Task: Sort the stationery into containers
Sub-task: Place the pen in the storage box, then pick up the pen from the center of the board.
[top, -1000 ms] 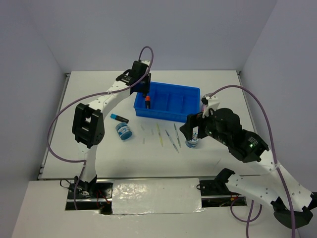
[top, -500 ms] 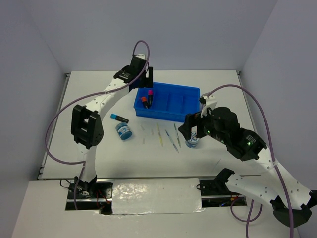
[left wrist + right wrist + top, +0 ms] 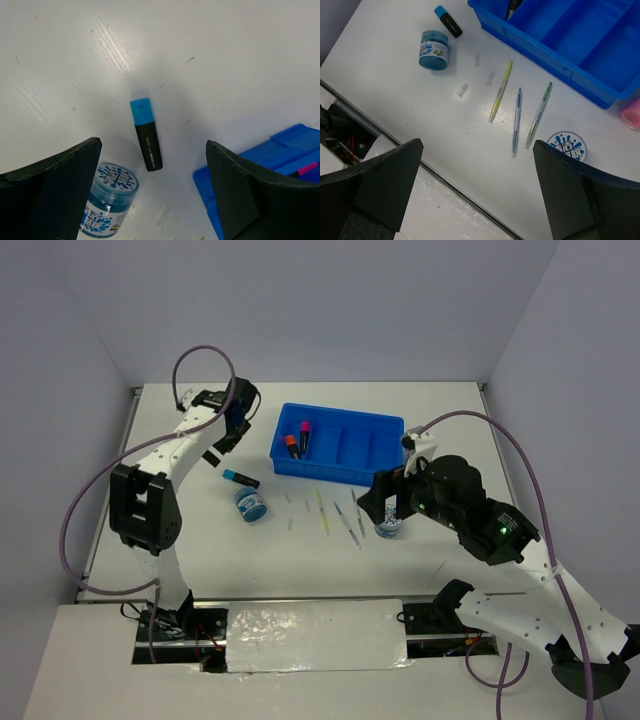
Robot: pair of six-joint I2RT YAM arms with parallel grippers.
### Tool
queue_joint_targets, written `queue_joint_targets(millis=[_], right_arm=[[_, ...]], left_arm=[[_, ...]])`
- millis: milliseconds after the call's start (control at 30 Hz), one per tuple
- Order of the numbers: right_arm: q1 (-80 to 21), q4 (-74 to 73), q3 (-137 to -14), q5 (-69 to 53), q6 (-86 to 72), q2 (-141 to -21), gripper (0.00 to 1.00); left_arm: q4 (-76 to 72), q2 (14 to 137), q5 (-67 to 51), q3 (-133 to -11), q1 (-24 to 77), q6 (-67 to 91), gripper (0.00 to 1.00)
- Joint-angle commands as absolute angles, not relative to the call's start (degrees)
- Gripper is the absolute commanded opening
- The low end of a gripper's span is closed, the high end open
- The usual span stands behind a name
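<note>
Top view, left arm: the left pincer (image 3: pixel 218 448) hangs over the tabletop (image 3: pixel 180 540) to the left of the blue tray (image 3: pixel 335 477), jaws wide and holding nothing.
Top view, sorted so far: an orange-capped highlighter (image 3: pixel 293 447) and a pink-capped highlighter (image 3: pixel 303 431) lie together in the tray's leftmost compartment.
Top view, right arm: the right pincer (image 3: pixel 389 508) stands high above the right roll (image 3: pixel 388 530), jaws wide and empty.
Left wrist view, target: the blue-capped highlighter (image 3: pixel 146 135) lies flat on the tabletop between the spread fingers (image 3: pixel 55 190), untouched. The left roll (image 3: pixel 110 200) is just beside its black end, and a tray corner shows at the right.
Right wrist view, left over: a yellow pen (image 3: pixel 500 91), a blue pen (image 3: pixel 517 121) and a green pen (image 3: pixel 539 114) lie side by side in front of the tray. The right roll lies flat near one finger, and a pink tube (image 3: pixel 631 112) sits by the tray's corner. Three small clear bits (image 3: pixel 462 90) are scattered nearby (what they are, I cannot tell).
Step in hand: probably the left arm lining up on the blue-capped highlighter, to join the two already in the tray.
Next move: come straight down and close across the barrel, which already lies crosswise to the jaws, so little wrist turn looks needed. Keep clear of the left roll.
</note>
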State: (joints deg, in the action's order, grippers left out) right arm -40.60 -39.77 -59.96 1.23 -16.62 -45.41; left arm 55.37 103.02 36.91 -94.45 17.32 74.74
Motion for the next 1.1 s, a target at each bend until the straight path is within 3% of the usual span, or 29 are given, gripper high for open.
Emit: queue_joint_targets(millis=[0, 500, 800, 1067], right_arm=[[-40.3, -37.4, -59.9, -1.1, -16.2, -43.5, 0.99], [-40.3, -36.3, -57.0, -2.5, -16.0, -42.9, 0.99], [-40.3, -36.2, -56.3, -2.9, -15.8, -42.6, 0.99], [-40.3, -36.3, -55.7, -2.3, -15.7, -42.3, 0.99]], left_arm=[[63.0, 109.0, 36.5, -96.1, 17.9, 87.3, 0.98], [56.6, 115.0, 32.3, -90.1, 17.9, 90.8, 0.95], [49.4, 116.7, 33.5, -87.7, 17.7, 89.2, 0.85], [43.4, 117.3, 32.2, -83.3, 16.0, 87.7, 0.83]])
